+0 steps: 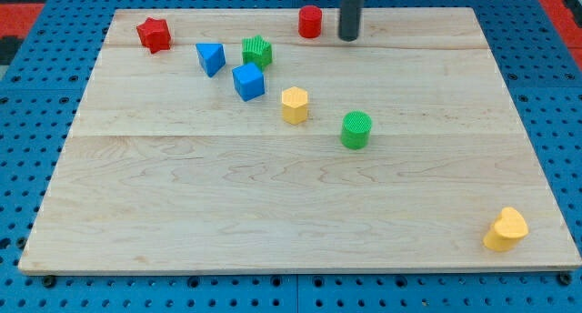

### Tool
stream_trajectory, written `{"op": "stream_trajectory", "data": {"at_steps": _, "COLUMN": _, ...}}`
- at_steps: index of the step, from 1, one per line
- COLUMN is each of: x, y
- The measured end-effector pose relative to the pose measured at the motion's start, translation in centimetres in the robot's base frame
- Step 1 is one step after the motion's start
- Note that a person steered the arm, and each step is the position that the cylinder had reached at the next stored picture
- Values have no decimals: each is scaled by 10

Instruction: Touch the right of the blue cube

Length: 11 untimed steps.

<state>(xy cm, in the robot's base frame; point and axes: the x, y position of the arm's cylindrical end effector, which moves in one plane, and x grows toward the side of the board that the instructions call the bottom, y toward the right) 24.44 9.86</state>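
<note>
The blue cube [247, 81] sits on the wooden board [300, 213] in the upper left part of the view. A blue triangular block [210, 58] lies just up and left of it, and a green star-like block [257, 51] just above it. My tip [349, 37] is near the view's top edge, well to the right of and above the blue cube, close to the right of a red cylinder [310, 22]. The tip touches no block.
A red star block [154, 34] lies at the top left. A yellow hexagonal block [294, 105] and a green cylinder [356, 130] lie right of and below the blue cube. A yellow heart-like block [506, 229] sits at the bottom right corner.
</note>
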Motion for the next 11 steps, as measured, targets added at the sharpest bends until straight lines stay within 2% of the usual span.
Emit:
{"op": "stream_trajectory", "data": {"at_steps": 1, "x": -41, "y": -13}}
{"op": "stream_trajectory", "data": {"at_steps": 2, "x": -43, "y": -75}}
{"op": "stream_trajectory", "data": {"at_steps": 3, "x": -33, "y": -114}}
{"op": "stream_trajectory", "data": {"at_steps": 4, "x": -34, "y": -74}}
{"op": "stream_trajectory", "data": {"at_steps": 5, "x": 1, "y": -50}}
{"op": "stream_trajectory", "data": {"at_steps": 6, "x": 24, "y": -64}}
{"op": "stream_trajectory", "data": {"at_steps": 9, "x": 27, "y": -94}}
{"op": "stream_trajectory", "data": {"at_steps": 10, "x": 66, "y": -99}}
{"op": "stream_trajectory", "data": {"at_steps": 11, "x": 94, "y": -128}}
